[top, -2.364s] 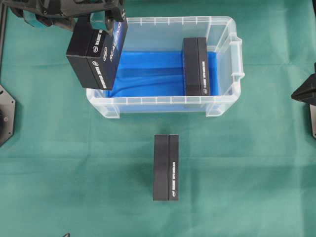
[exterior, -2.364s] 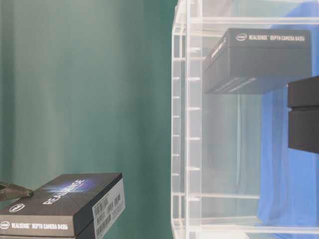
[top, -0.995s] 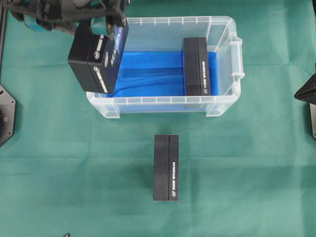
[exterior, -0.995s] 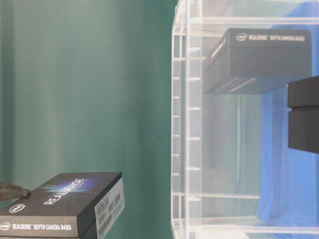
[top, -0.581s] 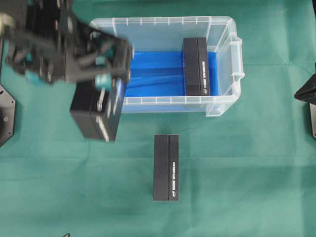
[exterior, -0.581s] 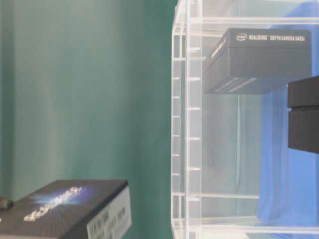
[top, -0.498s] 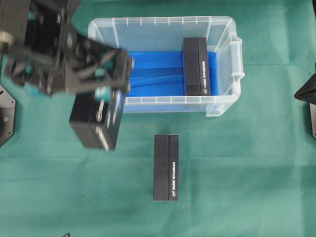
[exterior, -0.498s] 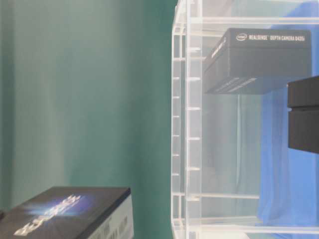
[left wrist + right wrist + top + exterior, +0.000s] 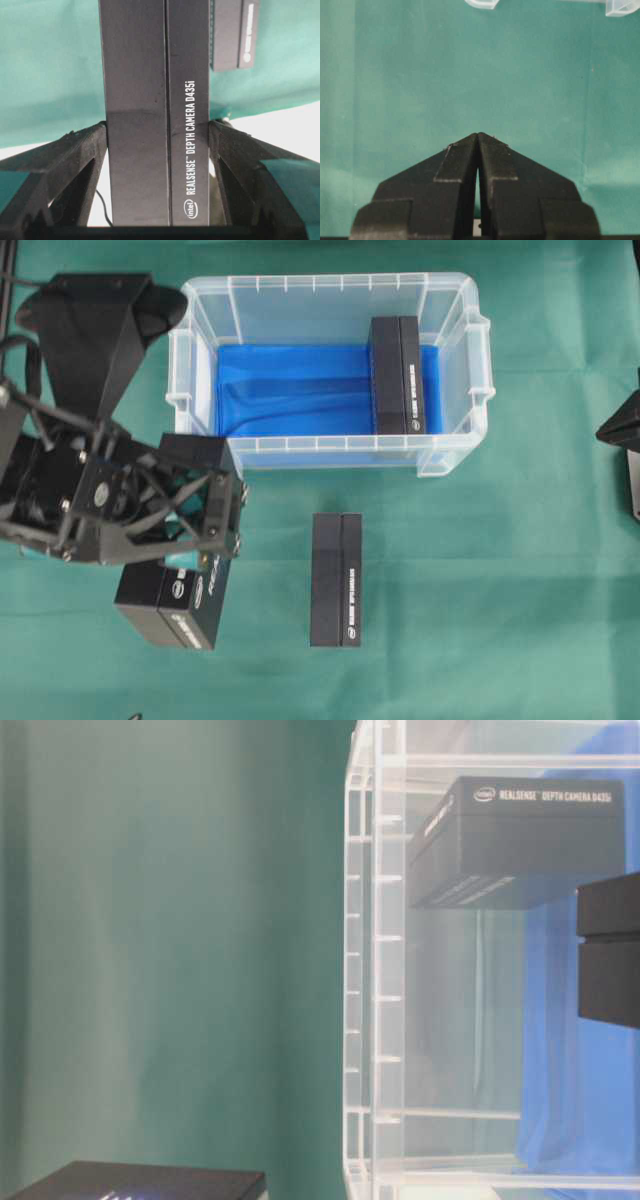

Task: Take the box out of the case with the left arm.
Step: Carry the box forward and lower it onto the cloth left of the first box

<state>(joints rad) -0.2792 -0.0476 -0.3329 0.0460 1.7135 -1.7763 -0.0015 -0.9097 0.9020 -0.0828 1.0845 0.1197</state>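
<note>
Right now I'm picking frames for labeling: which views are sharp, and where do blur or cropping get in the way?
Overhead view: sharp, evenly lit; the case and held box read clearly. Table-level view: soft focus; the held box is cropped at the bottom edge. Left wrist view: box lettering crisp, white patches behind the fingers. Right wrist view: the closed fingers are clear.

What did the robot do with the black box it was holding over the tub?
The left gripper, still clamped on the held box, swung it away from the case and toward the picture's bottom, over the green cloth. The other two boxes, the case and the shut right gripper stayed put.
</note>
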